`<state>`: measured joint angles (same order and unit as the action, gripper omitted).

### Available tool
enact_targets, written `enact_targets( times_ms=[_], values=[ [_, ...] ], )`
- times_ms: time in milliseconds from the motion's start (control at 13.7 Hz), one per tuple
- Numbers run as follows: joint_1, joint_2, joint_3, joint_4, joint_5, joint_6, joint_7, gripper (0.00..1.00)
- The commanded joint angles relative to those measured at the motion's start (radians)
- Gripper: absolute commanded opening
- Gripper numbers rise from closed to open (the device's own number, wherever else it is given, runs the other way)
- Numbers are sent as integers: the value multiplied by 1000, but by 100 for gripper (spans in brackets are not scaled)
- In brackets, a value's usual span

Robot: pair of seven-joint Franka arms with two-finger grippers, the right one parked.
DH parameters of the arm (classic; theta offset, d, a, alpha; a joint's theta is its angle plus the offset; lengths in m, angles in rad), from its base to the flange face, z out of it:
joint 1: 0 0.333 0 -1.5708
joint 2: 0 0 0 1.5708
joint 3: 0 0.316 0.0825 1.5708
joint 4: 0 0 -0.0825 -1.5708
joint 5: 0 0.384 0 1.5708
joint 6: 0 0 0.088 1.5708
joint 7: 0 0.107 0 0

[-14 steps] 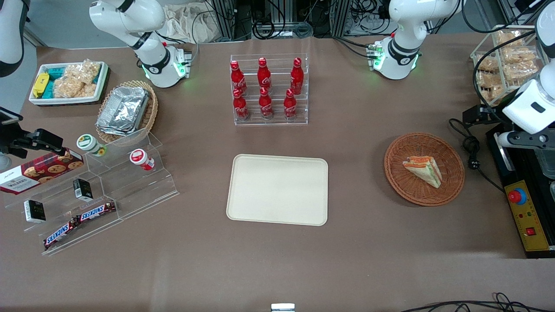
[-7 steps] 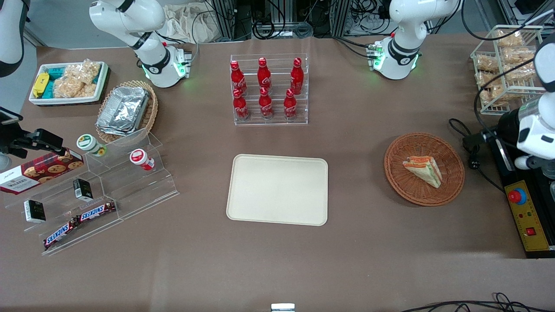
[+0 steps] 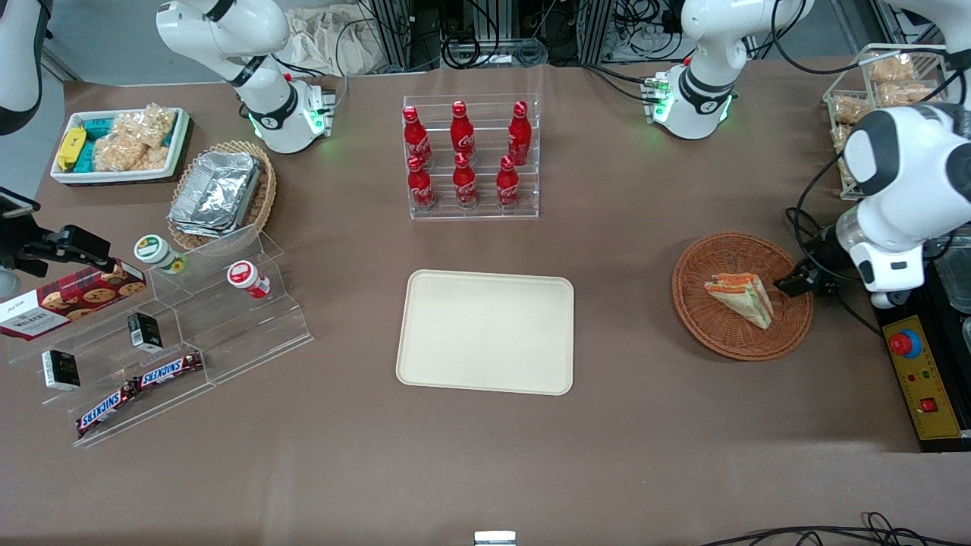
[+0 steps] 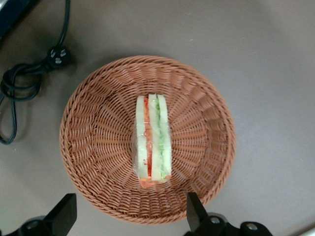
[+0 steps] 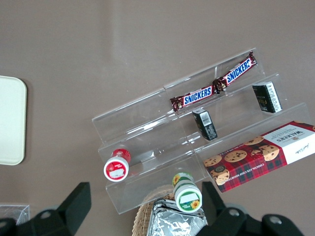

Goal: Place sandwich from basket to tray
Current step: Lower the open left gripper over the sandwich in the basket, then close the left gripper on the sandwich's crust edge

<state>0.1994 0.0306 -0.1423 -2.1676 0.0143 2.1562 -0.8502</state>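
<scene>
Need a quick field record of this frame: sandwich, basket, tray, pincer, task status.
sandwich: lying in the basket, ungrasped
basket: round brown wicker, toward the working arm's end of the table
tray: cream, rectangular, nothing on it
pincer: open, above the basket's rim, not touching the sandwich
task status: pick not yet done

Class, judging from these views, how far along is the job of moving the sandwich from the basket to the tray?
Done: nothing has been moved. The sandwich lies in the wicker basket, and the cream tray holds nothing.
In hand: the left gripper hovers above the basket with its fingers open, gripping nothing.
Left: descend, grasp the sandwich, carry it toward the tray and set it down.
</scene>
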Motion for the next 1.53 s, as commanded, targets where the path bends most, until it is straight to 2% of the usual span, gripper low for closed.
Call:
enact_targets(
  times_ms=[0,219,1312,1385,1458],
  values=[
    [0,17,-3,-37,22,33,-52,100],
    [2,60,-3,-38,22,80,-115,100],
    [2,167,-3,-166,24,384,-115,100],
    [0,172,-3,-164,24,386,-113,99],
    [-3,173,-3,-163,24,386,-113,82]
  ],
)
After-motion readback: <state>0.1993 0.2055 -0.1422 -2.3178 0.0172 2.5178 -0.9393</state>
